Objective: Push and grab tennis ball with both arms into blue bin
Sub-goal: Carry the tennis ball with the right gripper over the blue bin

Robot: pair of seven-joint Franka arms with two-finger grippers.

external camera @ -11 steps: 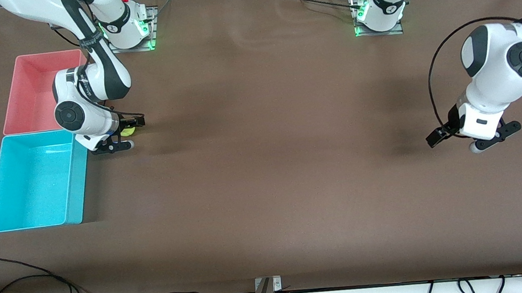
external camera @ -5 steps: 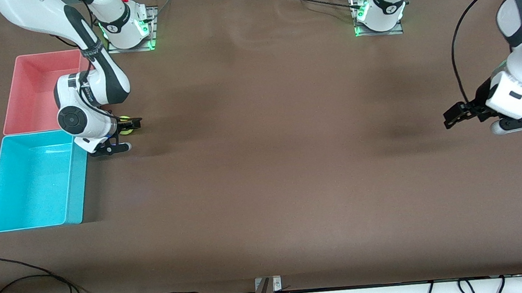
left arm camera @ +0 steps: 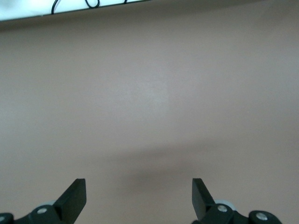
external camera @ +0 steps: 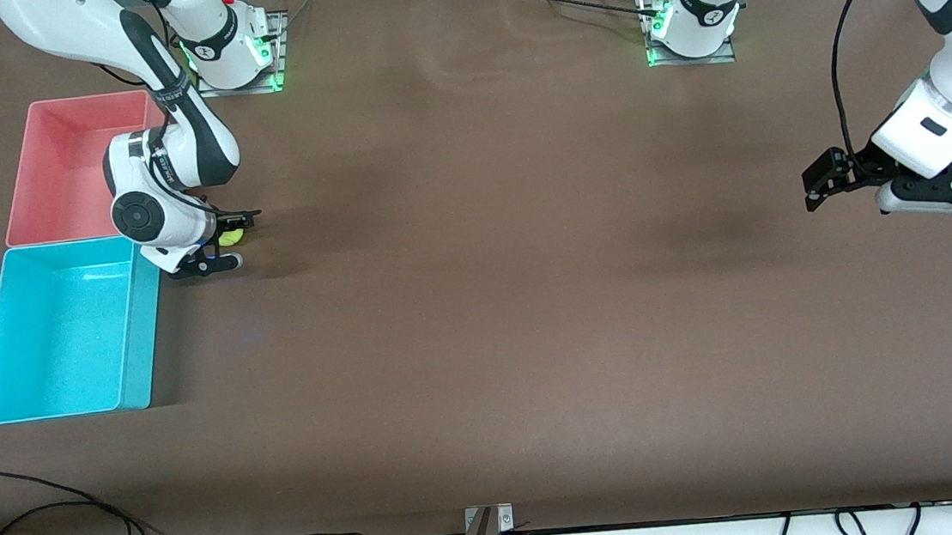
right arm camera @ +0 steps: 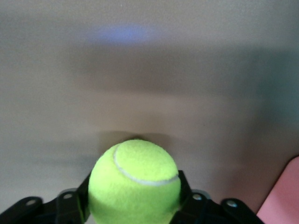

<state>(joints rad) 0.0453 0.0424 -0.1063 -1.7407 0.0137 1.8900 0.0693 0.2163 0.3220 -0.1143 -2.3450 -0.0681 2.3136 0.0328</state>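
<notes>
Clamping the tennis ball point(right arm camera: 134, 181) between its fingers, the right claw point(external camera: 225, 240) sits low over the bench point(external camera: 479, 302), just beside the blue bin point(external camera: 133, 332) at that bin's corner nearest the pink bin point(external camera: 28, 169). In the right wrist view the ball fills the gap between both fingers. The pink bin touches the blue bin, farther from the front camera. Well apart from the blue bin, the left claw point(left arm camera: 139, 198) hangs over bare bench with its fingers spread wide, holding nothing.
</notes>
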